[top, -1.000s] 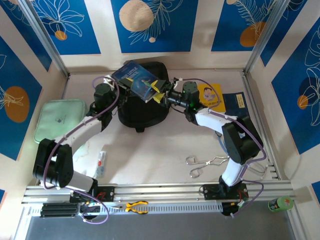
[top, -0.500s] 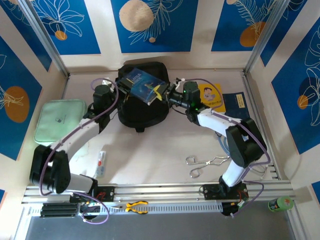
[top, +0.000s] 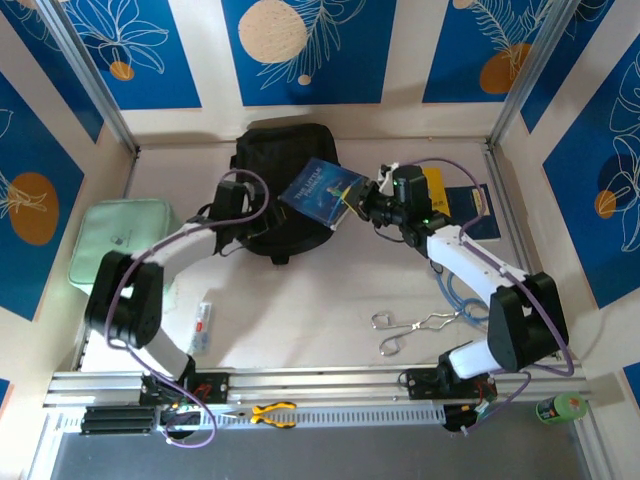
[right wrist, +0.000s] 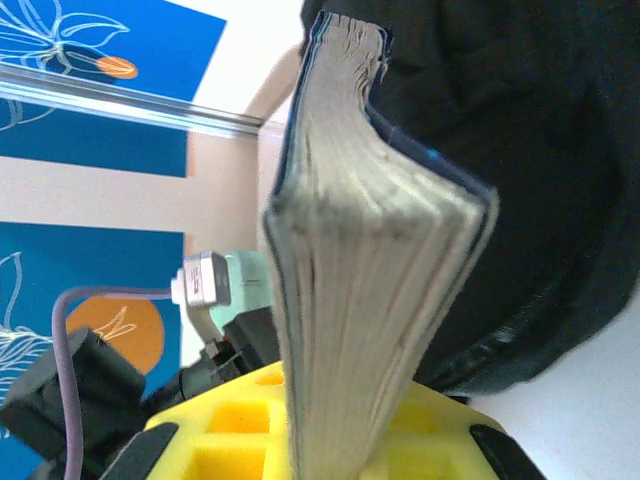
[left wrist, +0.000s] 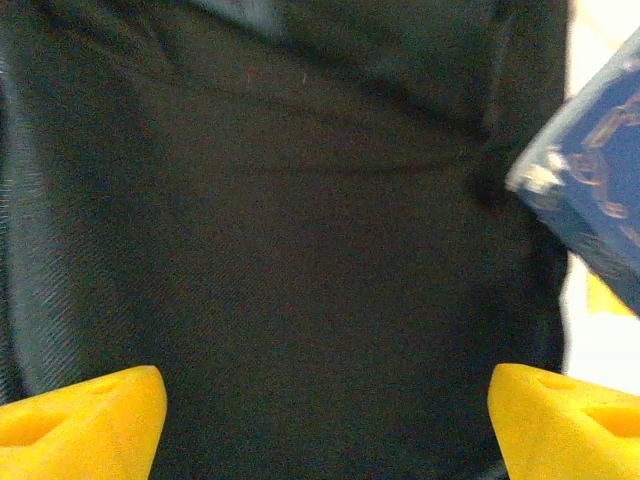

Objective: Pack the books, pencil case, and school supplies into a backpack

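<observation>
The black backpack [top: 285, 150] lies at the back middle of the table. My right gripper [top: 357, 204] is shut on the blue "The Little Prince" book [top: 322, 193] and holds it tilted above the backpack's right edge. In the right wrist view the book [right wrist: 370, 260] stands edge-on between the yellow fingers [right wrist: 230, 430], with the backpack [right wrist: 530, 140] behind it. My left gripper [top: 258, 206] hovers open over the backpack's left side; its fingertips [left wrist: 85, 420] stand wide apart above black fabric [left wrist: 300, 230], holding nothing. The book's corner [left wrist: 590, 190] shows at right. A yellow book [top: 434, 184] and a navy book [top: 472, 208] lie behind the right arm.
A mint-green pouch [top: 120, 238] lies at the left wall. A small white tube [top: 203, 326] lies near the left arm's base, metal scissors [top: 412, 328] near the right arm's. Orange-handled pliers [top: 272, 411] rest on the front rail. Metal frame posts bound both sides.
My left gripper let go of the blue book and opened, then came down over the backpack. My right gripper closed on the book and carried it rightward.
</observation>
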